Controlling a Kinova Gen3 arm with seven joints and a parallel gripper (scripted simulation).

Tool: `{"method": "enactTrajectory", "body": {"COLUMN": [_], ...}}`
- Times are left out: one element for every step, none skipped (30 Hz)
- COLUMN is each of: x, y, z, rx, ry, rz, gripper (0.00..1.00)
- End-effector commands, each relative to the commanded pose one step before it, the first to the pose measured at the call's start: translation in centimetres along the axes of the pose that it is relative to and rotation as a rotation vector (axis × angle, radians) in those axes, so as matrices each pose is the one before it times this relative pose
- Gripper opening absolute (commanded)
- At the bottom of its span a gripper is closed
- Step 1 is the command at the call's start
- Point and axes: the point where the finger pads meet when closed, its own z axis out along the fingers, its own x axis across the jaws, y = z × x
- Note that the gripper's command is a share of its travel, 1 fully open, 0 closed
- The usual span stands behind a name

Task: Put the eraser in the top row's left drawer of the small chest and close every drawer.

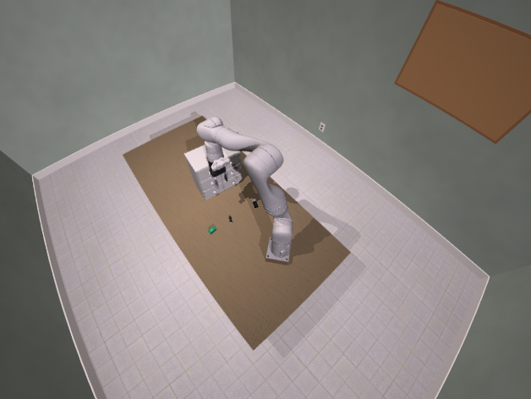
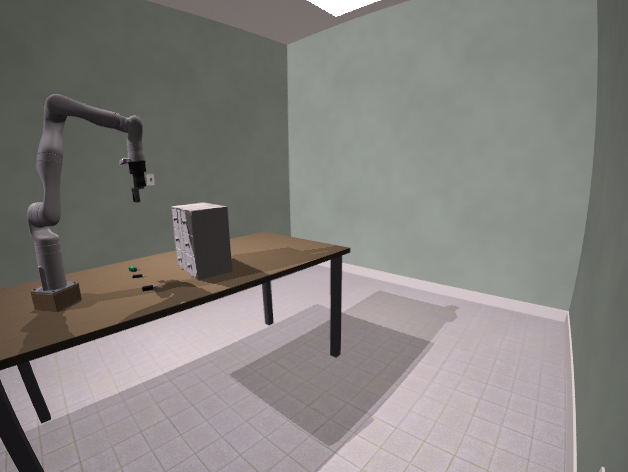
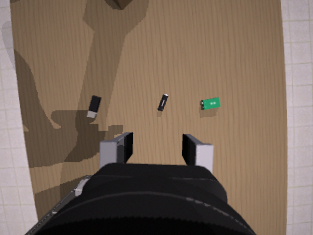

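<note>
The small white chest [image 1: 205, 177] [image 2: 202, 246] stands on the brown table, and its drawers look pushed in. A small green block with a pale label [image 3: 210, 103], likely a battery, lies on the table away from the chest; it also shows in the top and exterior views [image 1: 211, 230] [image 2: 132, 267]. My gripper [image 3: 157, 143] [image 2: 136, 194] [image 1: 216, 180] is open and empty. It hangs high above the table, pointing down, in front of the chest's drawer side. In the wrist view the chest is out of sight.
A thin black stick [image 3: 163, 101] [image 1: 230, 218] lies near the green block. A black piece with a white end [image 3: 93, 106] [image 1: 255, 204] lies in the arm's shadow. The arm's base [image 1: 278, 250] [image 2: 54, 294] is bolted near the table's other end.
</note>
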Motion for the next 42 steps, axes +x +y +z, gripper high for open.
{"method": "enactTrajectory", "body": {"x": [0.103, 0.000, 0.000, 0.001, 0.001, 0.002, 0.003, -0.002, -0.003, -0.002, 0.000, 0.000, -0.001, 0.000, 0.001, 0.002, 0.003, 0.004, -0.003, -0.004, -0.003, -0.001, 0.001, 0.002, 0.004, 0.003, -0.006, 0.000, 0.000, -0.004, -0.002, 0.001, 0.004, 0.007, -0.003, -0.007, -0.004, 0.000, 0.004, 0.008, -0.002, -0.009], "y": [-0.063, 0.029, 0.030, 0.031, 0.031, 0.032, 0.032, 0.034, 0.034, 0.035, 0.000, 0.000, 0.035, 0.036, 0.036, 0.036, 0.037, 0.037, 0.038, 0.039, 0.039, 0.039, 0.039, 0.039, 0.039, 0.039, 0.041, 0.000, 0.000, 0.040, 0.040, 0.040, 0.039, 0.038, 0.040, 0.040, 0.040, 0.039, 0.038, 0.036, 0.038, 0.039], "z": [-0.019, 0.049, 0.050, 0.051, 0.053, 0.054, 0.055, 0.060, 0.062, 0.064, 0.000, 0.000, 0.065, 0.066, 0.067, 0.068, 0.069, 0.070, 0.077, 0.079, 0.080, 0.081, 0.082, 0.082, 0.083, 0.086, 0.093, 0.000, 0.000, 0.093, 0.094, 0.094, 0.094, 0.095, 0.101, 0.106, 0.106, 0.105, 0.105, 0.105, 0.112, 0.117], "rx": [-0.00928, -0.00405, -0.00418, -0.00432, -0.00445, -0.00458, -0.00472, -0.00482, -0.00494, -0.00508, 0.00000, 0.00000, -0.00521, -0.00535, -0.00548, -0.00562, -0.00575, -0.00589, -0.00598, -0.00610, -0.00623, -0.00637, -0.00650, -0.00663, -0.00676, -0.00687, -0.00696, 0.00000, 0.00000, -0.00709, -0.00722, -0.00734, -0.00746, -0.00758, -0.00768, -0.00779, -0.00791, -0.00802, -0.00814, -0.00824, -0.00835, -0.00846], "ry": [0.00395, 0.00000, 0.00002, 0.00004, 0.00006, 0.00009, 0.00012, -0.00010, -0.00012, -0.00009, 0.00000, 0.00000, -0.00005, -0.00002, 0.00002, 0.00007, 0.00011, 0.00017, -0.00013, -0.00016, -0.00010, -0.00004, 0.00003, 0.00010, 0.00018, 0.00010, -0.00025, 0.00000, 0.00000, -0.00016, -0.00007, 0.00003, 0.00014, 0.00026, -0.00010, -0.00028, -0.00014, 0.00000, 0.00015, 0.00031, -0.00008, -0.00035], "rz": [-0.00289, 0.00000, -0.00001, -0.00003, -0.00005, -0.00007, -0.00009, 0.00008, 0.00009, 0.00007, 0.00000, 0.00000, 0.00004, 0.00001, -0.00002, -0.00005, -0.00008, -0.00012, 0.00009, 0.00011, 0.00007, 0.00003, -0.00002, -0.00007, -0.00012, -0.00007, 0.00017, 0.00000, 0.00000, 0.00011, 0.00004, -0.00002, -0.00009, -0.00016, 0.00006, 0.00017, 0.00009, 0.00000, -0.00009, -0.00018, 0.00005, 0.00020], "gripper": [1.00, 1.00, 1.00, 1.00, 1.00, 1.00, 1.00, 1.00, 1.00, 1.00, 1.00, 1.00, 1.00, 1.00, 1.00, 1.00, 1.00, 1.00, 1.00, 1.00, 1.00, 1.00, 1.00, 1.00, 1.00, 1.00, 1.00, 1.00, 1.00, 1.00, 1.00, 1.00, 1.00, 1.00, 1.00, 1.00, 1.00, 1.00, 1.00, 1.00, 1.00, 1.00]}}
